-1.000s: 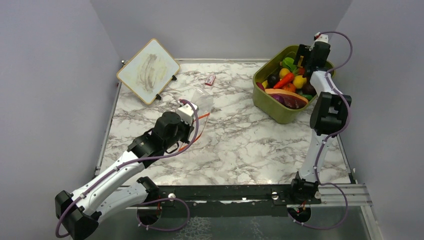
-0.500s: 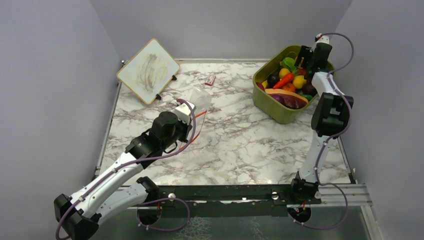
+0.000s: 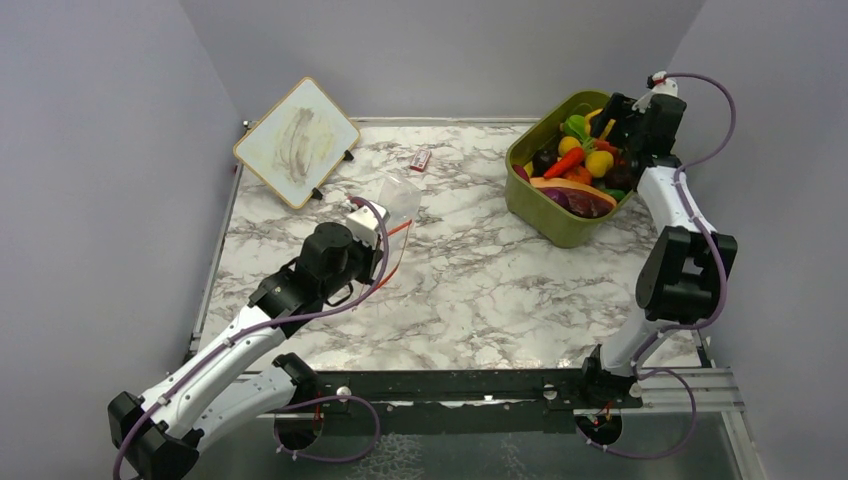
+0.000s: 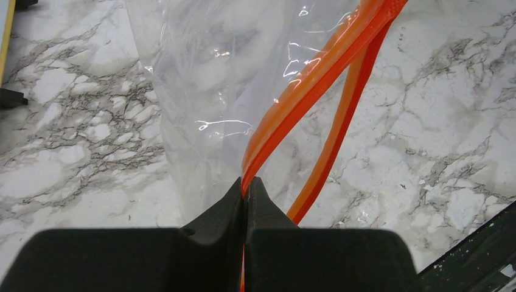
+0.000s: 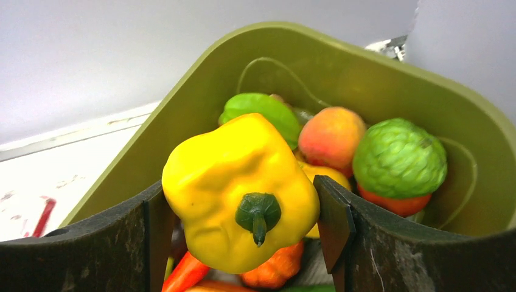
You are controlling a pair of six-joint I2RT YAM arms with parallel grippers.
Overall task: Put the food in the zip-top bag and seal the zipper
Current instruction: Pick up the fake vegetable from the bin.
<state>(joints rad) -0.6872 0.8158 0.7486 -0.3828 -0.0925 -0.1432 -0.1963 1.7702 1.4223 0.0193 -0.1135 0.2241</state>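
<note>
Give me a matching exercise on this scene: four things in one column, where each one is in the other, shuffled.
1 yellow pepper
2 zipper
3 red-white packet
4 olive-green tub

A pinched in the shut left gripper
B lying on the table near its far edge
C far right, full of toy food
D gripped by the right gripper

Pairs: 1-D, 2-A, 3-B, 4-C
</note>
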